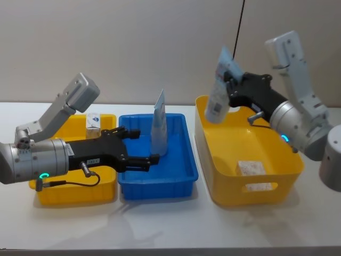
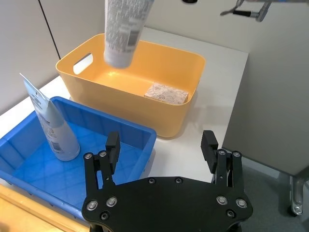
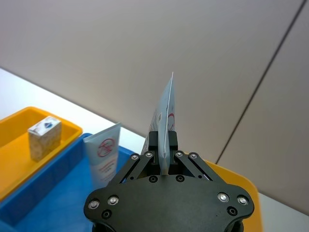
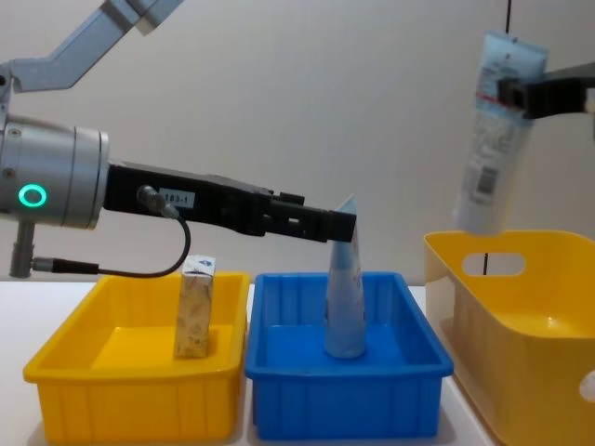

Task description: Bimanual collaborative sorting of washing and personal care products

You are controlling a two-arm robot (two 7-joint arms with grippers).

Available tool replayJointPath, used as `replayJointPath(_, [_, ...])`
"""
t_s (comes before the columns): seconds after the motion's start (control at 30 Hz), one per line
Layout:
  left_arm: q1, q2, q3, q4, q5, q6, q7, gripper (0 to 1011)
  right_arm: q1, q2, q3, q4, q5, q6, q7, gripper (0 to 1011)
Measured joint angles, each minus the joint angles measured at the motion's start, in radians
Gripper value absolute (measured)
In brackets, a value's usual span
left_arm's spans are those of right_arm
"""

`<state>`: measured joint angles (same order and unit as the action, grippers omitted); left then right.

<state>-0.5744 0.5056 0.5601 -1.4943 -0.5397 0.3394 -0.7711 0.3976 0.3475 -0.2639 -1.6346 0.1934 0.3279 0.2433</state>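
Take the blue tray (image 1: 184, 178) as your landmark. Your right gripper (image 1: 230, 85) hangs high to the right of it, above the far-left corner of the large yellow basket (image 1: 224, 194), its fingers pinched on the flat sealed end of a light-blue pouch (image 1: 219, 96) that dangles tilted, clear of the basket rim. One beige carton (image 1: 250, 167) lies flat on the basket floor. Inside the blue tray a second pouch (image 1: 159, 125) stands upright toward the back. Left of the blue tray, a small carton (image 1: 93, 121) stands upright in the yellow tray (image 1: 74, 194).

Your left gripper (image 1: 139, 145) hovers over the blue tray's left side — fingers spread, holding nothing — just beside the standing pouch.

Watch these, as I judge it:
- The held pouch is gripped only at its thin end, so it can swing or slip if you move the arm fast — and it may drop outside the basket.
- Carrying it down into the large yellow basket keeps the two arms apart; the left gripper sits out of that path.
- The standing pouch looks tippy. A nudge from either gripper could topple it.
- Release too high and the pouch may bounce out over the basket's wall.
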Motion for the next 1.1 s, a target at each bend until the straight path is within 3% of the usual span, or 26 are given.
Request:
replayJointPath(0.3, [0.0, 0.0, 0.0, 0.0, 0.0, 0.0, 0.0, 1001, -0.026, 0.012, 0.061, -0.028, 0.016, 0.034, -0.018, 71])
replayJointPath(0.73, [0.0, 0.0, 0.0, 0.0, 0.0, 0.0, 0.0, 1001, -0.076, 0.011, 0.098, -0.043, 0.023, 0.071, -0.032, 74])
replayJointPath(1.07, [0.0, 0.0, 0.0, 0.0, 0.0, 0.0, 0.0, 1001, -0.096, 0.008, 0.108, -0.047, 0.025, 0.083, -0.036, 359])
replayJointPath(1.1, [0.0, 0.0, 0.0, 0.0, 0.0, 0.0, 0.0, 1001, -0.096, 0.008, 0.108, -0.047, 0.025, 0.083, -0.036, 426])
